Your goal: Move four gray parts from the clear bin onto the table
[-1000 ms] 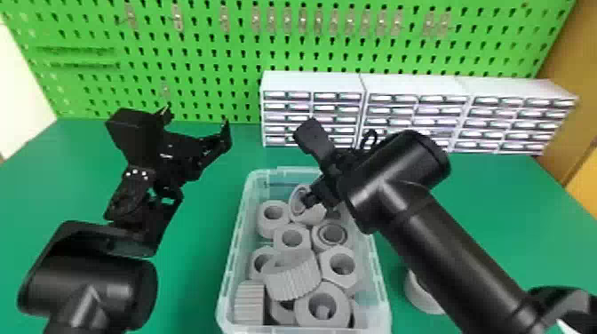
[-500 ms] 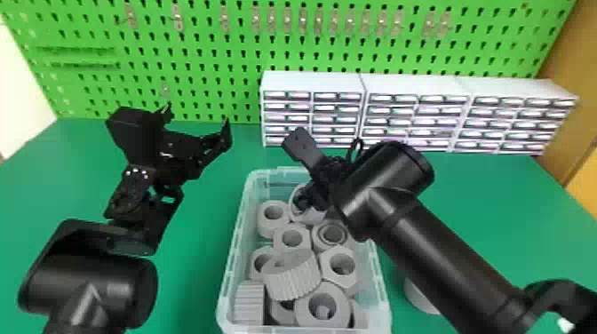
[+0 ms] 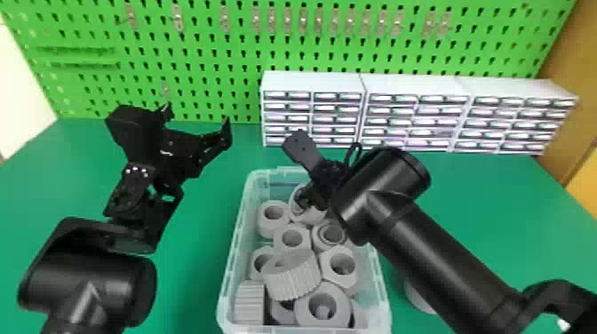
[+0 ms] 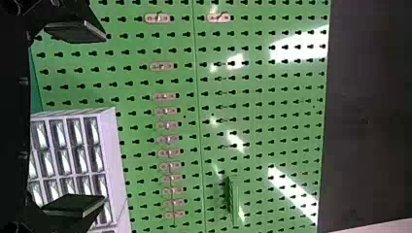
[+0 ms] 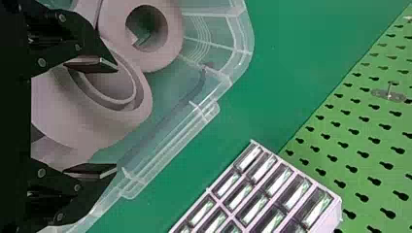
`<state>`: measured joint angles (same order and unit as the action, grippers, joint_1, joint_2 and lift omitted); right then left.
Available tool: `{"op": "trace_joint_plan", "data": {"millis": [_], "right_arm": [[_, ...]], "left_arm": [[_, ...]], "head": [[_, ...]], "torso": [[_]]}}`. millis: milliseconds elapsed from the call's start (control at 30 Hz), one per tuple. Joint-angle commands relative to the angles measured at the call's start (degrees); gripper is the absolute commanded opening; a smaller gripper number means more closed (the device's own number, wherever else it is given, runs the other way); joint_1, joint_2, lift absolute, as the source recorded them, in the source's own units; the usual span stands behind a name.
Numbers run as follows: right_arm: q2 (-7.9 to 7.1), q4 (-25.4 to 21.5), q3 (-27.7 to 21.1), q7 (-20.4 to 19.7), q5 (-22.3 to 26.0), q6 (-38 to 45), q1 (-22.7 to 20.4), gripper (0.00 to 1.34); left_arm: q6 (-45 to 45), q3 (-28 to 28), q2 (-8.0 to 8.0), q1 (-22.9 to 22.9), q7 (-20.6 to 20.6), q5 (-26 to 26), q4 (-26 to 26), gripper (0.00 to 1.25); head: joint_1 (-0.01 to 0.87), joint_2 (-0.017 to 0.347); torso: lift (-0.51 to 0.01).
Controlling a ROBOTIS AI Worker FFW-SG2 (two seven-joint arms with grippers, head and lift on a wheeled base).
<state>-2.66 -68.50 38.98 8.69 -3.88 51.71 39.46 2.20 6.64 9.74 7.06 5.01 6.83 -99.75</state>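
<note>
The step in hand is judged to be picking a gray part out of the bin (image 3: pixel 383 284): the right claw (image 5: pixel 116 118) is at the bin's far end, near the centre of the head view, its two fingers spread, with a tilted part (image 5: pixel 80 127) lying across the gap between them. One finger overlaps that part's opening; whether it touches cannot be told. The next move calls for lining the fingers up on either side of the ring's wall, closing, then lifting straight up, since the neighbours crowd it and could snag or shift. The left claw (image 3: pixel 197 114), also spread and holding nothing, is parked at upper left over the counter (image 3: pixel 497 191). Counted in the head view, at least ten gray parts lie in the bin at lower centre, two of them with ribbed sides, some partly buried, so the total is unsure. One more pale part (image 3: pixel 418 296) sits on the counter right of the bin, partly behind the right arm (image 3: pixel 439 257); if it counts, three remain to move. Three drawer units (image 3: pixel 313 82) stand along the back, before one pegboard (image 3: pixel 200 57).
</note>
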Motion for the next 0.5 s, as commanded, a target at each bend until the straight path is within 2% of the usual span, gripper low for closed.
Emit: {"op": "trace_joint_plan", "data": {"millis": [0,467], "right_arm": [[0.11,0.21,-0.4,-0.34,0.36,-1.0,-0.17,0.81],[0.11,2.58,-0.31,-0.6,0.36,-1.79,-1.23,0.81]], "left_arm": [[0.0,0.21,0.28,0.24,0.0,0.29,0.0,1.14],[0.0,0.39,1.07,0.76,0.0,0.29,0.0,1.14]], "head": [[0.678,0.034],[0.678,0.034]], "torso": [[-0.05],[-0.05]]}}
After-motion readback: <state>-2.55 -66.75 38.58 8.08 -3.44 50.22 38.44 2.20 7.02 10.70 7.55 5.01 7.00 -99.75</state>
